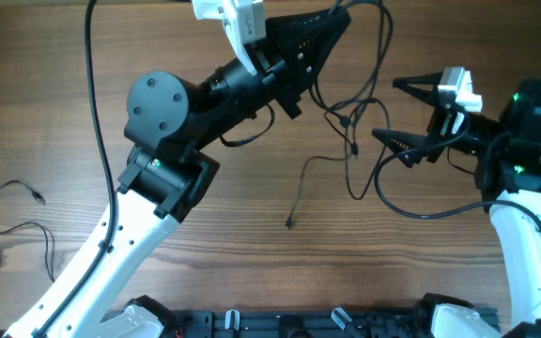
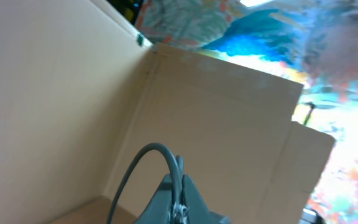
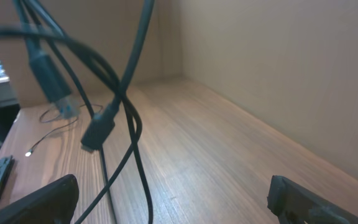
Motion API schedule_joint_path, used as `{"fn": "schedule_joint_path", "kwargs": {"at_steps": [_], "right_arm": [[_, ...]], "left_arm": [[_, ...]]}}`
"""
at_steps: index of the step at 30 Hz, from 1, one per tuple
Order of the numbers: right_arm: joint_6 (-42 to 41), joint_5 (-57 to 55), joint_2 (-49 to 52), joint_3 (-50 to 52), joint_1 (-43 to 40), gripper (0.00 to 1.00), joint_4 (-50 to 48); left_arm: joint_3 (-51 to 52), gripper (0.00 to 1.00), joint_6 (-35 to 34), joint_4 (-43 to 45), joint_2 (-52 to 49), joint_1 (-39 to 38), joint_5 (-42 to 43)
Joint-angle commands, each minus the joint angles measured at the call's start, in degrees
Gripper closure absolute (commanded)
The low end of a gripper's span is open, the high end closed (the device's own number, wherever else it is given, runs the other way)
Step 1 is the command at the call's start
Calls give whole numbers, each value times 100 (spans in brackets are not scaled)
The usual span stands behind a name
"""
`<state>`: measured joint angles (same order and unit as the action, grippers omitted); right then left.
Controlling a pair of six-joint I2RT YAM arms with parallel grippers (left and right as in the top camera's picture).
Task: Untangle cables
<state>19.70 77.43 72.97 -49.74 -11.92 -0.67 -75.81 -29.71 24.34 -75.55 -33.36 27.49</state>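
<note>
A tangle of thin black cables (image 1: 353, 113) hangs and lies at the table's far middle, with one loose end trailing down (image 1: 291, 222). My left gripper (image 1: 338, 17) is raised at the far edge and shut on one cable (image 2: 174, 168), which loops up from its jaws (image 2: 180, 205) in the left wrist view. My right gripper (image 1: 397, 113) is wide open, pointing left at the tangle. In the right wrist view the cables and a plug (image 3: 98, 132) hang just ahead of its open fingers (image 3: 173, 199), apart from them.
Another thin black cable (image 1: 12, 221) lies loose at the table's left edge. A thick black cable (image 1: 97, 103) runs along the left arm. Cardboard walls (image 2: 210, 106) stand behind the table's far side.
</note>
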Motion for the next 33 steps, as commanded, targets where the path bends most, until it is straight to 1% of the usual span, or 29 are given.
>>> {"fn": "schedule_joint_path", "kwargs": {"at_steps": [1, 5, 6, 7, 11, 13, 14, 15, 17, 20, 23, 24, 27, 29, 33], "right_arm": [[299, 1222, 225, -2, 129, 0, -299], [249, 1344, 258, -2, 708, 0, -920], [-105, 1047, 258, -2, 901, 0, -1335], [-457, 732, 258, -2, 933, 0, -1532], [-1930, -802, 258, -2, 940, 0, -2310], [-2686, -2583, 258, -2, 940, 0, -2155], [-2914, -3213, 258, -2, 940, 0, -2057], [-3051, -3738, 260, -2, 940, 0, -1980], [-3058, -4551, 275, -2, 940, 0, -1915], [-3032, -4813, 468, -2, 938, 0, -1897], [-3034, -4813, 809, -2, 933, 0, -1768], [-3029, -4813, 933, -2, 927, 0, -1707], [-3016, -4815, 1211, -2, 839, 0, -1447], [-2918, -4881, 1224, -2, 732, 0, -1305], [-2841, -4922, 1224, -2, 256, 0, -962]], "left_arm": [[-37, 96, -122, 79, 11, -205, 313], [-37, 96, -116, 74, -2, -649, 315], [-37, 96, -96, -4, -22, -802, 315], [-37, 96, -74, -101, -22, -846, 313], [-37, 96, -81, -160, -22, -1058, 490], [-37, 96, -83, 35, -20, -1259, 680], [-37, 96, -133, 199, -20, -1318, 850], [-37, 96, -365, 356, -20, -1357, 949], [-37, 96, -949, 785, -7, -1366, 1180], [-37, 96, -1386, 1300, 63, -1366, 1263], [-37, 96, -1425, 1711, 212, -1320, 1255], [-39, 96, -1425, 1803, 269, -1257, 1252], [-39, 96, -1408, 1853, 522, -557, 1145], [-39, 96, -1434, 1853, 627, 31, 1150], [-37, 96, -1499, 1742, 824, 1447, 1147]]}}
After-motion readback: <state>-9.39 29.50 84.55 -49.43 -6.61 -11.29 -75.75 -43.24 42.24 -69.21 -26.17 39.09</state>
